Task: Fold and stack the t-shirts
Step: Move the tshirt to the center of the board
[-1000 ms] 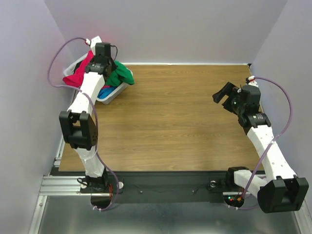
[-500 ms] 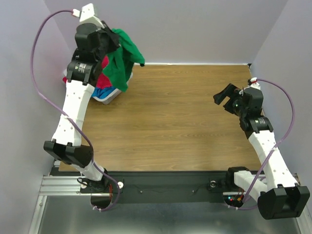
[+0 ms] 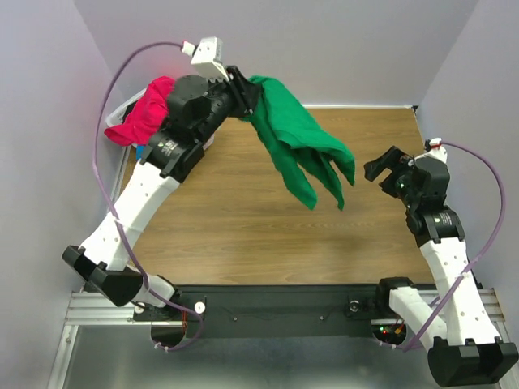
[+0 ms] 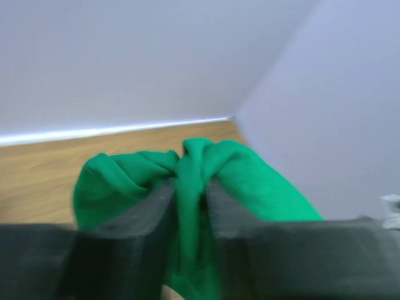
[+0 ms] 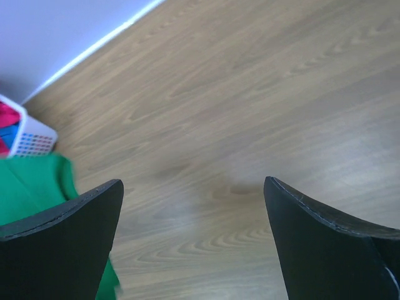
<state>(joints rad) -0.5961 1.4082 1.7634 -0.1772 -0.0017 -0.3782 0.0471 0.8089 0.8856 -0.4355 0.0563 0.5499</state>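
Note:
My left gripper (image 3: 243,93) is raised high over the table's far left and is shut on a bunch of the green t-shirt (image 3: 302,152). The shirt trails right and down, hanging above the table. In the left wrist view the green cloth (image 4: 250,181) is pinched between the two fingers of the left gripper (image 4: 189,184). A pinkish-red t-shirt (image 3: 147,117) lies heaped at the far left, with a bit of blue cloth (image 3: 139,151) under it. My right gripper (image 3: 388,166) hovers open at the right, empty, close to the green hem (image 5: 31,187).
The white slotted basket (image 5: 31,134) stands at the far left corner, mostly hidden behind my left arm in the top view. The wooden table (image 3: 243,219) is bounded by pale walls behind and at both sides.
My left arm has lifted the green t-shirt out of the basket and swung it right, up over the table. The right arm shifted slightly nearer and stayed open.

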